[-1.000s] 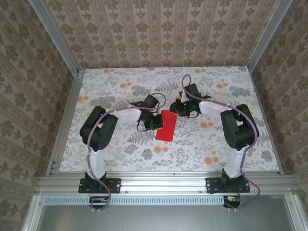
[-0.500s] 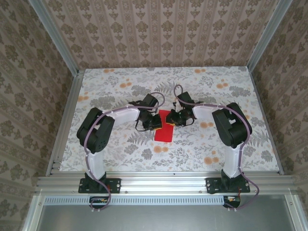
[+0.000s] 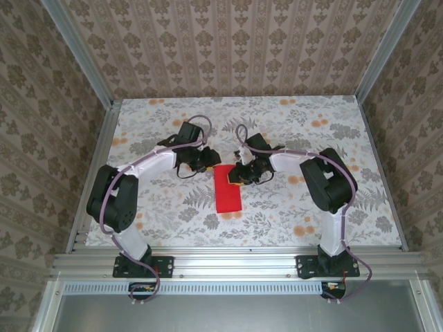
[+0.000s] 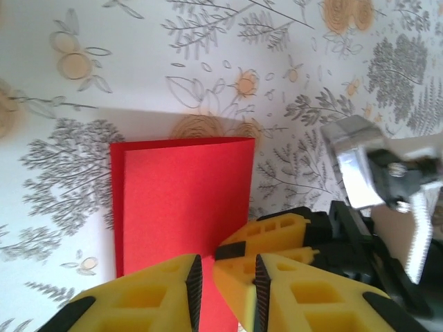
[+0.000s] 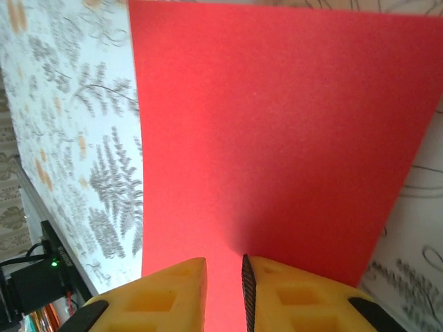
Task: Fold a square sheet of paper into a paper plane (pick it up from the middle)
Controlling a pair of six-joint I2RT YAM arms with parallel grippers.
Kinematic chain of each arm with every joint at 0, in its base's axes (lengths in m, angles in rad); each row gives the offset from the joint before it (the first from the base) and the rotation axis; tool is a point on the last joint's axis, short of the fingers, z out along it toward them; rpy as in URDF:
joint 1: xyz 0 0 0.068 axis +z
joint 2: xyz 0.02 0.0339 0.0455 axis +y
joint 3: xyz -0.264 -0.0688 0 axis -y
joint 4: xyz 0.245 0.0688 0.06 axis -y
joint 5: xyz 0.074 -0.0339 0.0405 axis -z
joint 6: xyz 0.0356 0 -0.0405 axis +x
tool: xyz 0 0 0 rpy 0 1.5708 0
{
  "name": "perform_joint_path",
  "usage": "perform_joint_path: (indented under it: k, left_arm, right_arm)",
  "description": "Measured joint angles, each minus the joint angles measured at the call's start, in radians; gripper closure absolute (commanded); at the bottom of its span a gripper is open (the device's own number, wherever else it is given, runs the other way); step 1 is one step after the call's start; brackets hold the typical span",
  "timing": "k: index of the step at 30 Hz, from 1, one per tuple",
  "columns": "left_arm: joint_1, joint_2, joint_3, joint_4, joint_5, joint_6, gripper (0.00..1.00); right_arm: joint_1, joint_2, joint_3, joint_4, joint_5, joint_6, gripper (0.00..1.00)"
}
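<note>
Paper (image 3: pixel 227 188) folded, flat on counter (image 3: pixel 311 207) mid-frame, long axis up-down. Both arms at its top end: L jaws slightly spread, R jaws near-closed over it, can't tell if pinching.

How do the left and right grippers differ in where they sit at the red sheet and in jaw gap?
The left gripper sits at the far left corner of the folded square sheet of paper; the right gripper is over its far right edge. The left gripper's jaws stand clearly apart, with red showing between them; the right gripper's gap is narrower. Both have yellow fingers and point down at the sheet, which lies flat on the table.
</note>
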Motion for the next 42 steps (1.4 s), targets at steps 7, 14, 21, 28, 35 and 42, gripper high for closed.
perform_joint_path:
  k: [7, 14, 21, 28, 35, 42]
  left_arm:
    - [-0.025, 0.119, 0.035, 0.09, 0.085, -0.014, 0.77]
    - [-0.058, 0.237, 0.149, 0.083, 0.115, -0.011, 0.8]
    - [-0.071, 0.279, 0.232, 0.056, 0.118, -0.001, 0.8]
    - [-0.077, 0.296, 0.241, 0.016, 0.109, 0.003, 0.82]
    - [-0.076, 0.296, 0.235, -0.004, 0.074, 0.009, 0.84]
    - [-0.064, 0.278, 0.171, -0.014, 0.045, 0.016, 0.84]
  right_arm:
    - [-0.031, -0.204, -0.1, 0.047, 0.072, 0.069, 0.78]
    - [-0.039, -0.253, -0.225, 0.088, 0.144, 0.169, 0.78]
    - [-0.039, -0.248, -0.232, 0.105, 0.185, 0.23, 0.79]
    - [-0.034, -0.182, -0.227, 0.144, 0.186, 0.273, 0.8]
    - [-0.032, -0.074, -0.138, 0.143, 0.214, 0.29, 0.81]
    - [-0.028, 0.028, -0.023, 0.124, 0.22, 0.267, 0.81]
